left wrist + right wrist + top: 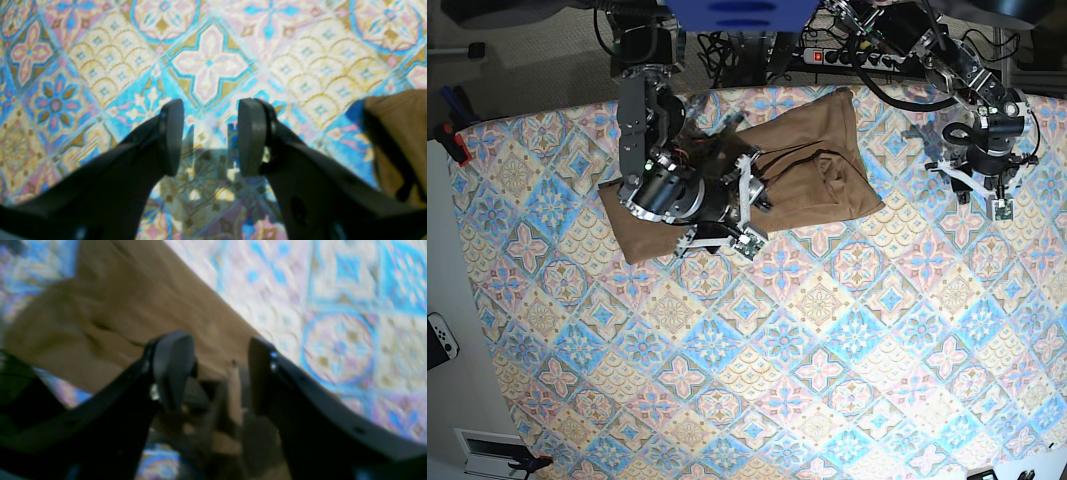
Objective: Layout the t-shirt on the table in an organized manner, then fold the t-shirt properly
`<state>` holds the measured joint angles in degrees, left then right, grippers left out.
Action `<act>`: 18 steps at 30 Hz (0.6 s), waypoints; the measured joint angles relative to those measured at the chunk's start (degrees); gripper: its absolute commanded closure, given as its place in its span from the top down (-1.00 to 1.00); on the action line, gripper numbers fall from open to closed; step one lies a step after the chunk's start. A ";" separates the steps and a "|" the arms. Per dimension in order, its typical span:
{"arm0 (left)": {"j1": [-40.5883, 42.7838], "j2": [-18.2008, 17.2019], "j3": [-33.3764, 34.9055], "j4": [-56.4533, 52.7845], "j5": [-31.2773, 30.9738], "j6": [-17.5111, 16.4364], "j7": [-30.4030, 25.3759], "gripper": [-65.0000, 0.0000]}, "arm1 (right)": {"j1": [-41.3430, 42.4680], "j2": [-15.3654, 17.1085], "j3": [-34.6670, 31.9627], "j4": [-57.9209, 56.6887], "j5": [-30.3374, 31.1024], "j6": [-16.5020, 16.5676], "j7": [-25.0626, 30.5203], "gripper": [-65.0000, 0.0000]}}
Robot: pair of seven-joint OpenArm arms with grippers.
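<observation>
A: Right gripper sits over the t-shirt, jaws spread. The wrist view shows cloth bunched below the open pads, but neither pad is pinching it. So released, nothing held.

B: And the left gripper?

A: Jaws apart too, empty, only the table pattern under it. It hangs off the shirt's edge, near it but not touching; a brown corner of the shirt just shows at the side of the wrist view.

B: Where does the shirt lie?

A: Toward the table's far edge in the base view, a crumpled slanted band. One end is under the right arm, the other end is nearer the left gripper. A fold or sleeve is doubled over near the middle. Not flat, so layout looks unfinished.

B: Good way to do this step?

A: Judgement only: the right gripper should pinch one layer at the shirt's edge, not the whole bunch, or the fold just drags along. The left should come in to the shirt's nearer end and take a hem or corner. Then pull apart, low over the table, toward its middle, where there is more room.

B: Risk?

A: Grabbing two layers. The wrist view is blurred, so layers can't be told apart.
</observation>
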<state>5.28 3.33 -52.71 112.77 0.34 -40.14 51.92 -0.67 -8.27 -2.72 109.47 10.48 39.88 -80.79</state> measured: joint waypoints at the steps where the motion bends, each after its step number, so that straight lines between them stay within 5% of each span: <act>1: 0.00 0.02 0.00 -0.02 0.15 0.02 -0.02 -0.21 | 0.07 -0.04 1.11 -0.02 1.97 0.04 -0.04 -0.37; 5: -0.02 0.02 0.00 -0.02 0.17 0.02 -0.02 -0.21 | 1.86 -0.17 10.73 0.00 5.70 0.02 0.02 -0.99; 10: -0.02 0.02 0.00 -0.02 0.15 0.02 -0.04 -0.21 | 2.34 0.20 22.05 0.00 4.52 -0.11 -0.63 -1.00; 18: 0.09 0.09 2.99 -0.02 0.28 -0.17 0.00 -0.21 | 1.79 4.59 22.16 -0.13 5.27 -0.02 -0.39 -1.00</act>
<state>5.37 3.42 -49.71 112.75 0.62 -40.32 51.92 1.13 -3.68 19.44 109.34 15.75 39.86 -81.19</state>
